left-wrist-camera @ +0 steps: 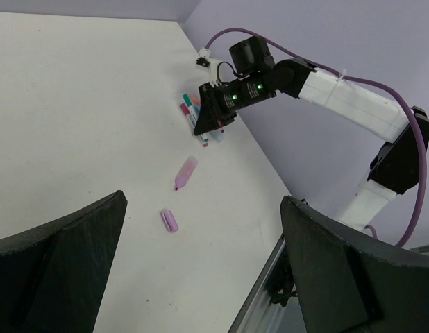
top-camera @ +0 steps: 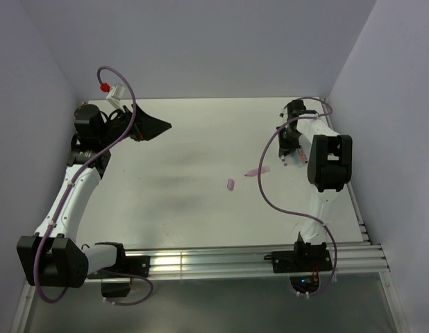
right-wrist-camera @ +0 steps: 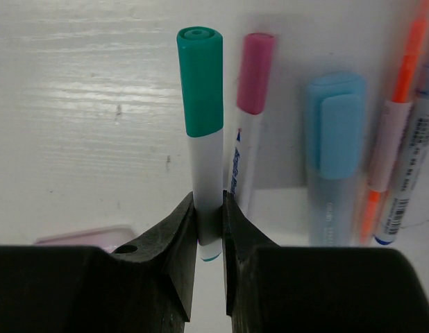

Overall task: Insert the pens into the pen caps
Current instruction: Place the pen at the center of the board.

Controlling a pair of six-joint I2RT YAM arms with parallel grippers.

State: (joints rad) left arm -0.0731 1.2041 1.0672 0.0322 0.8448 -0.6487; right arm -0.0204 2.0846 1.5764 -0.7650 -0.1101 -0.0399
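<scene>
From above, the left gripper (top-camera: 153,127) is hanging at ten o'clock over the table (top-camera: 180,208), with its jaws spread wide and nothing between them. The right gripper (top-camera: 289,146) is reaching down at two o'clock, over a bundle of pens (top-camera: 300,161) lying close to the right-hand wall. A pink pen (top-camera: 256,171) is lying just toward the middle from that bundle. A lilac cap (top-camera: 230,185) is resting near it at its seven o'clock, apart from it.

In the left wrist view, the left gripper (left-wrist-camera: 204,205) is standing fully released above bare table. The lilac cap (left-wrist-camera: 169,220) is lying between its fingers (left-wrist-camera: 62,263) in the picture, well below them. The pink pen (left-wrist-camera: 186,172) is sitting just beyond, at one o'clock from the cap. Farther on, the right gripper (left-wrist-camera: 211,114) is pressing down among the bundle of pens (left-wrist-camera: 190,104).

In the right wrist view, the right gripper (right-wrist-camera: 209,222) is clenching the white barrel of a teal-capped pen (right-wrist-camera: 204,125), which is pointing to twelve o'clock. A pink-capped pen (right-wrist-camera: 250,104) is lying just beside it at three o'clock, then a light-blue pen (right-wrist-camera: 334,152) and an orange pen (right-wrist-camera: 398,118). Whether the grasped pen is lifted off the table I cannot tell.
</scene>
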